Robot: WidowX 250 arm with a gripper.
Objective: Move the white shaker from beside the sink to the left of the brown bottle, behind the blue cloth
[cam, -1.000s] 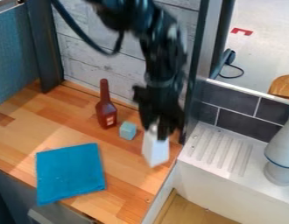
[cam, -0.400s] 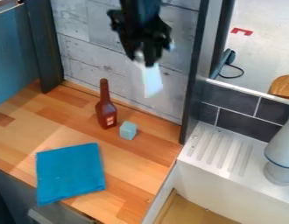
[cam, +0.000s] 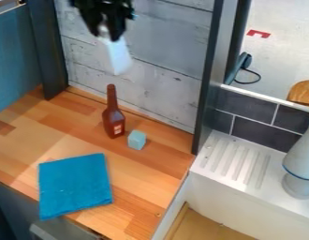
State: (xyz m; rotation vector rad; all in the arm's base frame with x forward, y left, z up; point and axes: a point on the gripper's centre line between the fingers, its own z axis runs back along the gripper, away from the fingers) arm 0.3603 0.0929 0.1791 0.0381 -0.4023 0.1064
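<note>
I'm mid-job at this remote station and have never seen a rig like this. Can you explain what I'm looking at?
The machine is a black robot arm, coming in from the top edge. The view is from a fixed camera that looks down at a slant on the work surface.

At the arm's end is the hand, at the upper left. It holds a white block in the air, in front of the grey board wall.

On the wooden counter a dark red bottle stands upright, with a small pale blue cube beside it. Nearer the camera lies a flat blue cloth. To the right is a white sink with a ridged top.
</note>
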